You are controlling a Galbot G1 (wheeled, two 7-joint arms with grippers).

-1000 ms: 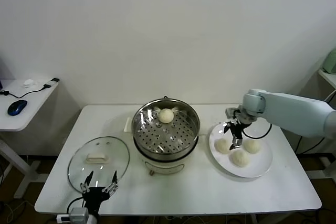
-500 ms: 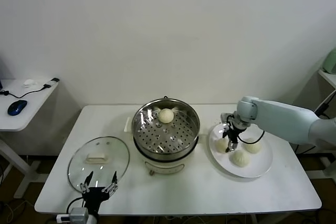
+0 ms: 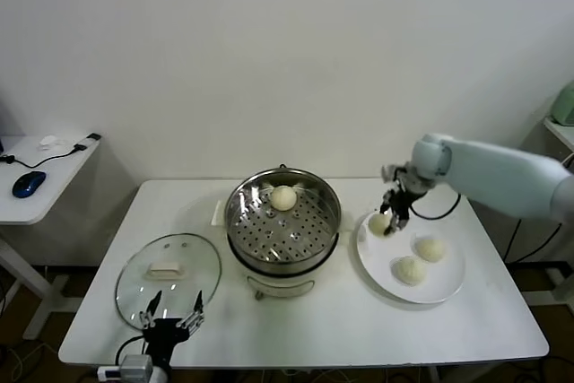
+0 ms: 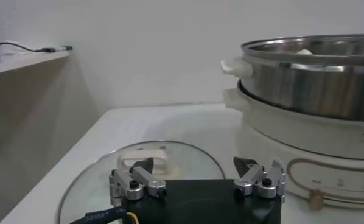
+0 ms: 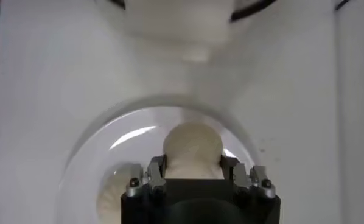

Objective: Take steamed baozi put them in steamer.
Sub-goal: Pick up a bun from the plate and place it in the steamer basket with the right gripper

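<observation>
My right gripper [image 3: 387,220] is shut on a cream-white baozi [image 3: 379,222], held just above the left part of the white plate [image 3: 439,291]. The right wrist view shows that baozi [image 5: 192,148] squeezed between the two fingers of the right gripper [image 5: 193,165], over the plate [image 5: 103,159]. Two more baozi [image 3: 430,249] [image 3: 409,270] lie on the plate. One baozi [image 3: 284,197] rests at the back of the steel steamer [image 3: 240,221] on its perforated tray. My left gripper [image 3: 170,314] hangs open at the table's front left, over the glass lid [image 3: 168,268].
The steamer [image 4: 316,85] stands mid-table on a white base with handles; the lid [image 4: 170,161] lies flat to its left. A side desk with a blue mouse [image 3: 29,183] stands at the far left. The wall is close behind the table.
My right gripper came down onto the plate's left baozi, closed on it and has lifted it slightly toward the steamer side. The left arm has not moved.
</observation>
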